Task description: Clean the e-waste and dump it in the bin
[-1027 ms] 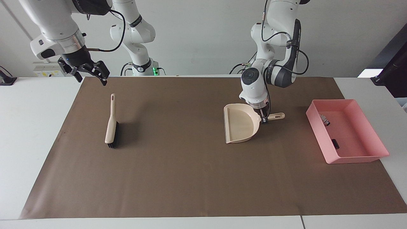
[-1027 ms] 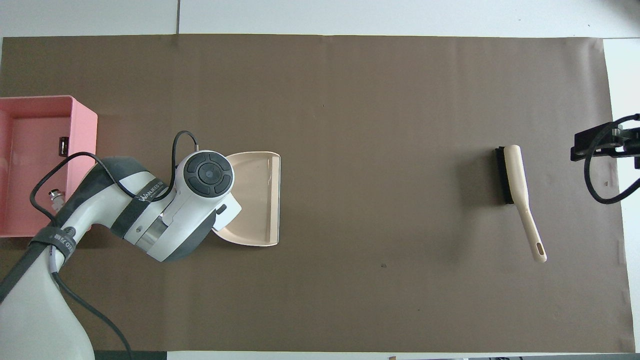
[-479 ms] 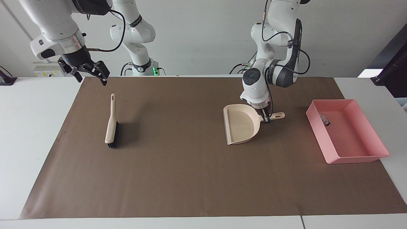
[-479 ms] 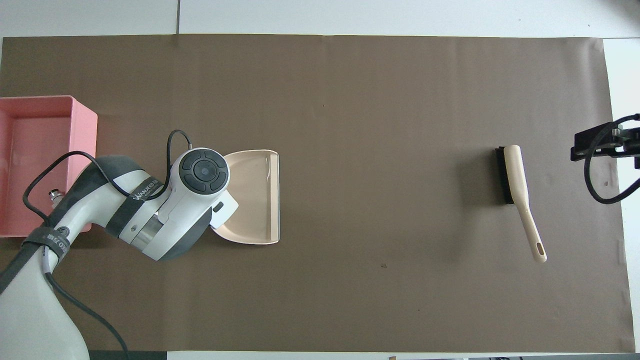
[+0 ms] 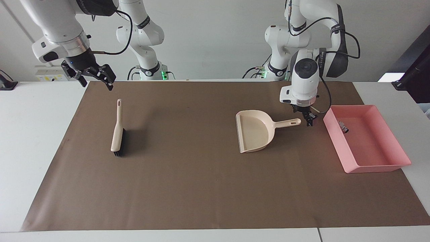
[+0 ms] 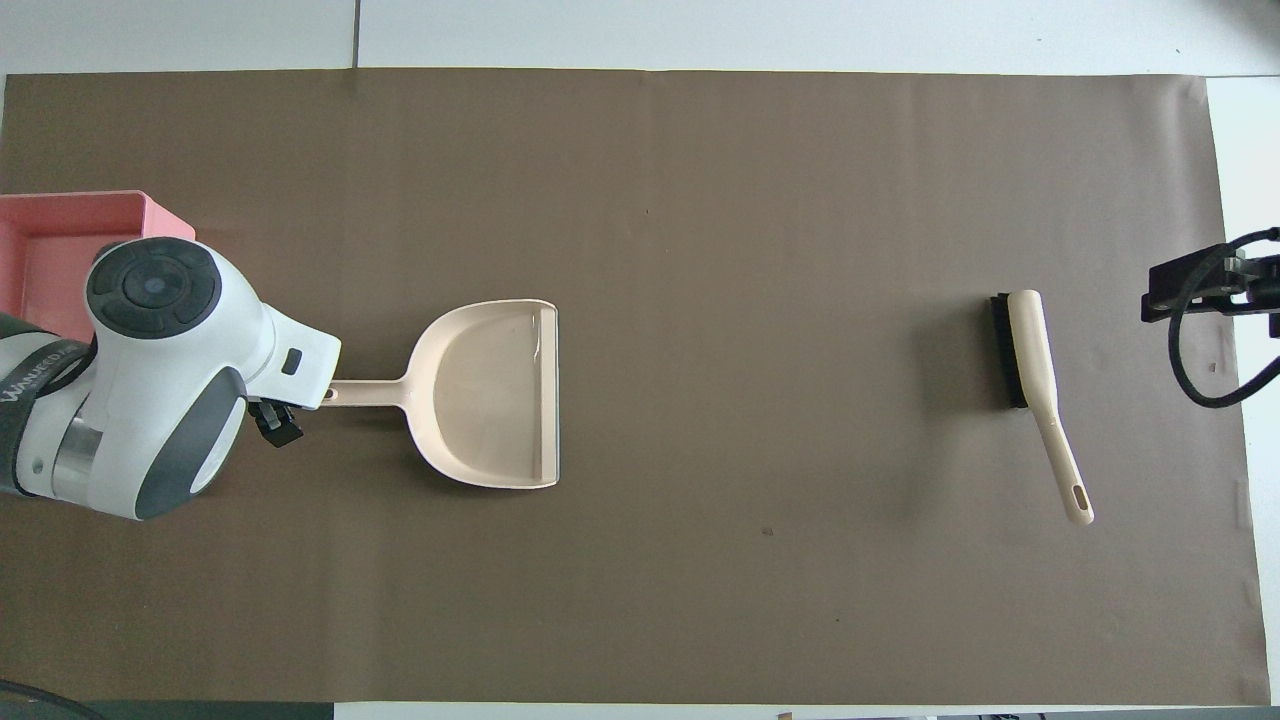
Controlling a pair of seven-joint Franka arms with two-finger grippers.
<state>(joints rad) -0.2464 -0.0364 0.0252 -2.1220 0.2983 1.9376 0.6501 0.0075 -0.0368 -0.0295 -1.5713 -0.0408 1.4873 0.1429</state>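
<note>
A big brown paper mat (image 5: 188, 188) is being spread over most of the white bench (image 5: 33, 134).

The shallow pink plastic tray with low walls (image 5: 386, 166), the bin, is being rested at the left arm's end of the bench, partly on the mat and partly over the mat's edge. One tiny whitish electronic part with a dark tip (image 5: 343, 127) is being held inside the tray, close to the tray wall that faces the middle of the bench. No more of the e-waste can be made out.

A beige plastic dustpan with a long handle (image 5: 253, 131) is being laid flat on the mat, beside the tray and nearer the middle of the bench. Its handle is being pointed toward the tray.

The left gripper (image 5: 308, 120) is being hung low over the mat, between the end of the dustpan handle and the tray. Nothing is being gripped by it. Whether it is open or closed cannot be told.

A beige hand brush with black bristles (image 5: 117, 134) is being laid on the mat toward the right arm's end of the bench. Its handle is being pointed toward the robots' edge.

The right gripper (image 5: 90, 74) is being held up in the air over the middle of the mat's edge at the right arm's end. Its fingers (image 5: 108, 76) are being spread wide apart, with nothing between them. This arm is waiting.
</note>
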